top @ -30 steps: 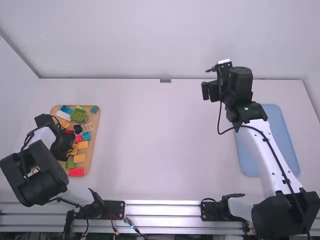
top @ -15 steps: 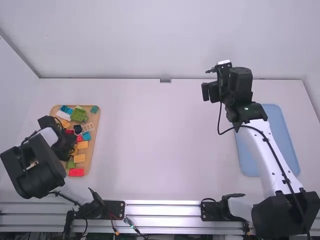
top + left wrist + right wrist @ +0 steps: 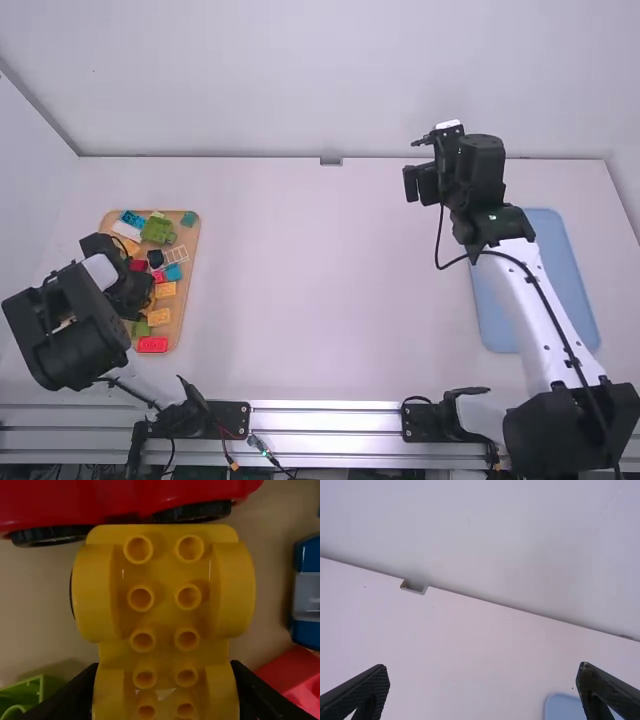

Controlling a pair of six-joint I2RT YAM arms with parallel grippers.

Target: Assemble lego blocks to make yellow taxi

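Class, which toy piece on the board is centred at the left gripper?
The yellow base, with studs between curved fenders; the red vehicle, green brick and blue piece lie around it.

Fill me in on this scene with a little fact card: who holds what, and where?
Left gripper: closed on the yellow base
Beside that base: red wheeled piece
Right gripper: open, empty
Board: holds many coloured blocks, on the table's left
Blue tray: on the table's right

Smooth plastic yellow block (image 3: pixel 165 575), glossy plastic red wheeled block (image 3: pixel 120 497), matt wood-look tray (image 3: pixel 182 302)
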